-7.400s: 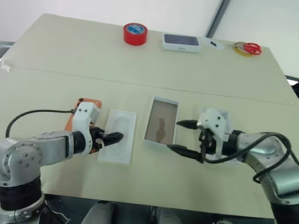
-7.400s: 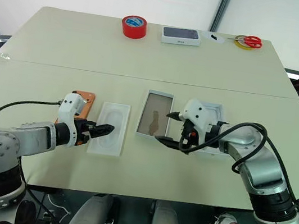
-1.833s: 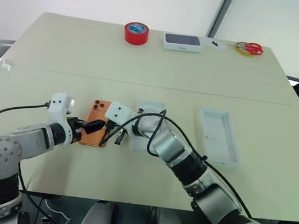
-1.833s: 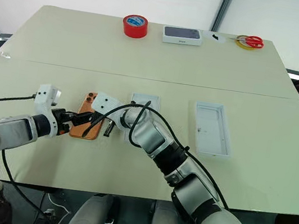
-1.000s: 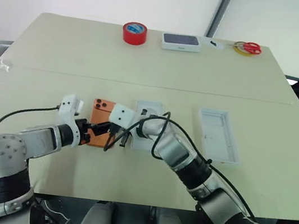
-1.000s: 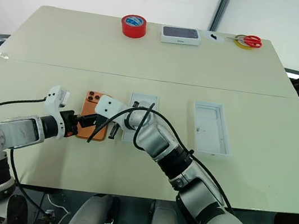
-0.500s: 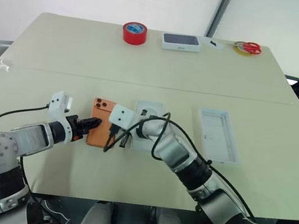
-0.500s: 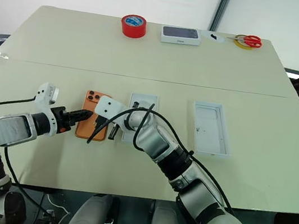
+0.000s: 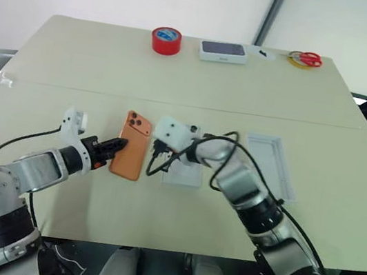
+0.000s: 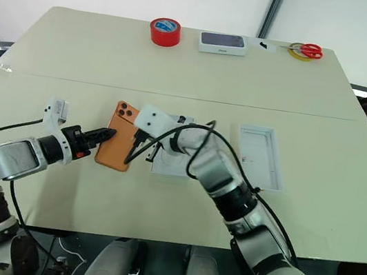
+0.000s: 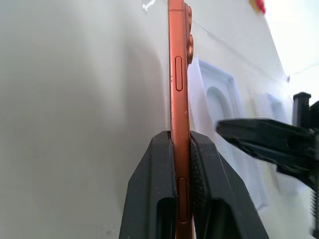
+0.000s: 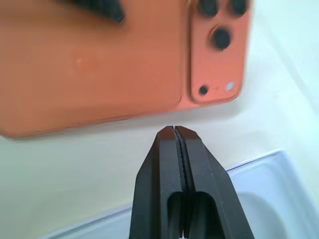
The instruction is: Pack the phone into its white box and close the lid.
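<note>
The orange phone (image 9: 133, 145) is tilted up off the table, back and three lenses facing up. My left gripper (image 9: 118, 145) is shut on its left edge; the left wrist view shows the phone (image 11: 178, 74) edge-on between the fingers. My right gripper (image 9: 155, 155) is shut on nothing, its tips just off the phone's (image 12: 99, 59) right edge, beside the lenses. A white insert tray (image 9: 186, 173) with a rounded recess lies right of the phone. I cannot make out the white box. The lid (image 9: 271, 167) lies open side up further right.
At the table's far edge stand a red tape roll (image 9: 165, 40), a white box with a dark top (image 9: 222, 51) and red-handled scissors on a tape ring (image 9: 304, 57). A seam (image 9: 73, 86) crosses the table behind the work area.
My left gripper has shut on the phone's edge and raised it, so the phone now tilts off the table. The right gripper, now shut, has come down and shifted left.
</note>
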